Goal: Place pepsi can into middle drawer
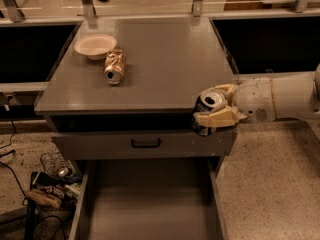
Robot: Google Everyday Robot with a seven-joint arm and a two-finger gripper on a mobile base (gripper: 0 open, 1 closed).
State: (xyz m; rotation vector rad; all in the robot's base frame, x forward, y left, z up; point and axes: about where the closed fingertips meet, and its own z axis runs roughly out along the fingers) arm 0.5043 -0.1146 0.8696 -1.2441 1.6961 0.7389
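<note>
My gripper (212, 110) comes in from the right and is shut on the pepsi can (204, 116), a dark blue can with a silver top, held upright at the front right corner of the cabinet top (165, 64). The can hangs in front of the top's front edge, above the drawers. The middle drawer (150, 209) is pulled out below, a wide grey tray with thin side walls, down and to the left of the can. Above it is a closed grey drawer front with a black handle (145, 143).
A copper-gold can (114, 67) lies on its side on the cabinet top next to a white bowl (95, 46). Cables and clutter (47, 186) lie on the floor at the left. Dark bays flank the cabinet on both sides.
</note>
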